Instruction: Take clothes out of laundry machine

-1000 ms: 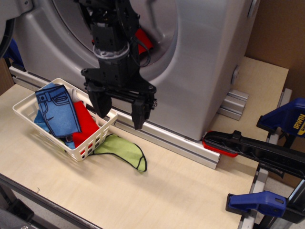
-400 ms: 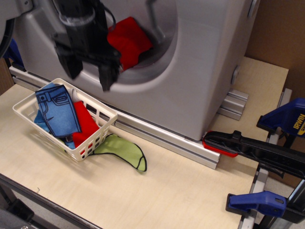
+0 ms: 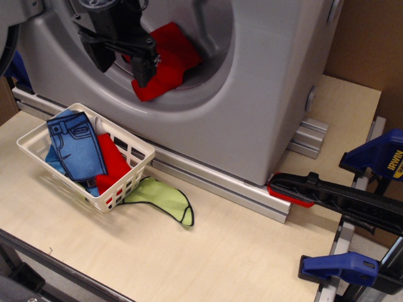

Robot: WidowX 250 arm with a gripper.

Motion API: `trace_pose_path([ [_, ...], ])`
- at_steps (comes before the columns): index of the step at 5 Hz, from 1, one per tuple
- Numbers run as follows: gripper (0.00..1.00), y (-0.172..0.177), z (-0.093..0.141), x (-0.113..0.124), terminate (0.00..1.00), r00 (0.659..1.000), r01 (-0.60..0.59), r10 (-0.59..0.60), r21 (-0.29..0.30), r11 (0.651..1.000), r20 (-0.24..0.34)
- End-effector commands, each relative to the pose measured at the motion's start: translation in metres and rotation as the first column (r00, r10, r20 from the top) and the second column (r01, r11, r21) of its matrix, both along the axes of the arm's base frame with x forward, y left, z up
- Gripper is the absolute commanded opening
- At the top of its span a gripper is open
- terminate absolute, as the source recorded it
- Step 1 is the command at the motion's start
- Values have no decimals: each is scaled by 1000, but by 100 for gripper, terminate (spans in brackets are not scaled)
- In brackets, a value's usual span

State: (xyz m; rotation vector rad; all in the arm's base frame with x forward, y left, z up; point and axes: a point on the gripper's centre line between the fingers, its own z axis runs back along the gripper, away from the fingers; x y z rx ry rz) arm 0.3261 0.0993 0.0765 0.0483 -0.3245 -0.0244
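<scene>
The silver-grey laundry machine (image 3: 271, 88) stands at the back with its round front opening facing me. A bright-red cloth (image 3: 170, 56) lies in the drum, draped down toward the lower rim of the opening. My black gripper (image 3: 124, 66) hangs at the left part of the opening, its jaws open and empty. Its right finger (image 3: 143, 70) is just in front of the cloth's lower left corner; I cannot tell whether it touches. The upper arm is cut off by the top edge.
A white lattice basket (image 3: 129, 179) on the wooden table holds a blue jeans-shaped piece (image 3: 74, 148) and a red piece (image 3: 112, 165). A lime-green piece (image 3: 162, 200) lies beside it. Blue and black clamps (image 3: 352, 201) sit at the right edge.
My gripper rose from above the basket, up and left, into the washer opening. Since 0.4 s ago it has moved in closer to the red cloth. The jaws have stayed open.
</scene>
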Motion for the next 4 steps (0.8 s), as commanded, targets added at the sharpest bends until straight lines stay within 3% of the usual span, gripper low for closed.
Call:
trace_pose_path([
  [1, 100, 19, 8, 33, 0, 992, 51, -50, -6, 999, 111],
  [2, 100, 22, 5, 52, 0, 981, 91, -85, -26, 996, 175],
  [4, 100, 17, -19, 70, 0, 987, 118, -111, -55, 991, 120],
])
